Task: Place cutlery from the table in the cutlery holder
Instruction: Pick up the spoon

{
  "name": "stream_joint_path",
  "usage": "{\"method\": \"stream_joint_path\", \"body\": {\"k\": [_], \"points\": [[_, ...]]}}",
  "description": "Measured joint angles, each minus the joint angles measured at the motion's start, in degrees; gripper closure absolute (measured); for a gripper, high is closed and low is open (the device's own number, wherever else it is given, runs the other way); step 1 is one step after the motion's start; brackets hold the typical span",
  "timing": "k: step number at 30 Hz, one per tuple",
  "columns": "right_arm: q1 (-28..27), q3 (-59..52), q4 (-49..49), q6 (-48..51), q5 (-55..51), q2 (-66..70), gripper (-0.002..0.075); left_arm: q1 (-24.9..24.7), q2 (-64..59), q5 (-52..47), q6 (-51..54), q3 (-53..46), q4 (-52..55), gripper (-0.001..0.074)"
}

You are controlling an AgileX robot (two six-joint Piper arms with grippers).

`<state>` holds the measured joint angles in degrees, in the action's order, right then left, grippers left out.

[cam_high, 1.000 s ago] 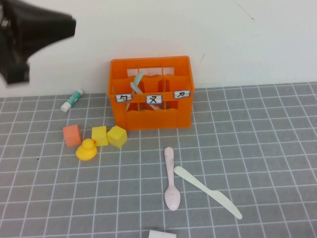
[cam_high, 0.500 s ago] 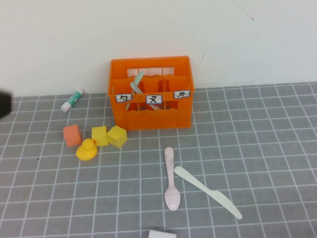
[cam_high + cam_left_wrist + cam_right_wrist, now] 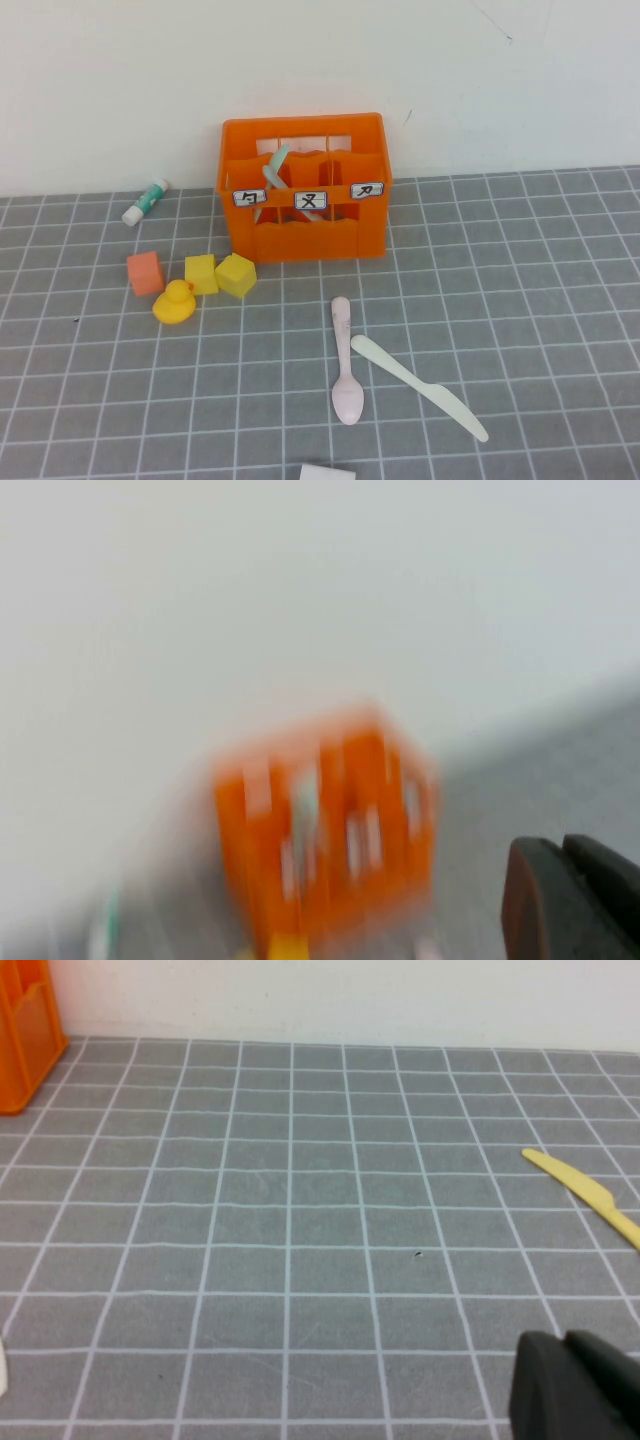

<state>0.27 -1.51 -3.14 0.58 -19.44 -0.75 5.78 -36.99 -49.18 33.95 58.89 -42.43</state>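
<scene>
Jaws: shut on both my grippers. Left gripper [image 3: 575,900] has swung clear of crate since a second ago, now aimed at it from off to side. Right gripper [image 3: 580,1385] low over table [image 3: 520,270], well away from cutlery holder [image 3: 305,190]. Mint-green spoon [image 3: 275,165] already inside holder. Pale pink spoon [image 3: 345,365] and cream-white knife [image 3: 415,385] lie in front of holder, tips near each other. At least three pieces left.

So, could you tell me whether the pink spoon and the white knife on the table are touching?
Apart. The high view shows a thin strip of grey table between the pink spoon and the white knife. Neither the left gripper nor the right gripper is near them.
</scene>
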Motion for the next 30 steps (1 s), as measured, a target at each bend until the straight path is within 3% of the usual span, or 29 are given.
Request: {"method": "stream_joint_path", "body": {"k": [3, 7, 10, 16, 26, 28, 30], "points": [[0.0, 0.0, 0.0, 0.0, 0.0, 0.0, 0.0729, -0.35, 2.37, 13.5, 12.74, -6.24, -15.46, 0.0735], [0.0, 0.0, 0.0, 0.0, 0.0, 0.0, 0.0729, -2.52, 6.72, 30.01, 38.65, -16.43, -44.1, 0.0735], [0.0, 0.0, 0.0, 0.0, 0.0, 0.0, 0.0729, -2.91, 10.61, 38.69, 50.27, -22.51, -52.61, 0.0735], [0.0, 0.0, 0.0, 0.0, 0.0, 0.0, 0.0729, -2.91, 17.4, 46.05, 54.87, -30.15, -55.91, 0.0735], [0.0, 0.0, 0.0, 0.0, 0.0, 0.0, 0.0729, -2.91, 23.15, 42.5, 62.91, -33.24, -56.28, 0.0735], [0.0, 0.0, 0.0, 0.0, 0.0, 0.0, 0.0729, -2.91, 23.37, 41.48, 61.31, -33.49, -55.92, 0.0735], [0.0, 0.0, 0.0, 0.0, 0.0, 0.0, 0.0729, -2.91, 23.63, 40.68, 51.96, -33.89, -48.92, 0.0735]]}}
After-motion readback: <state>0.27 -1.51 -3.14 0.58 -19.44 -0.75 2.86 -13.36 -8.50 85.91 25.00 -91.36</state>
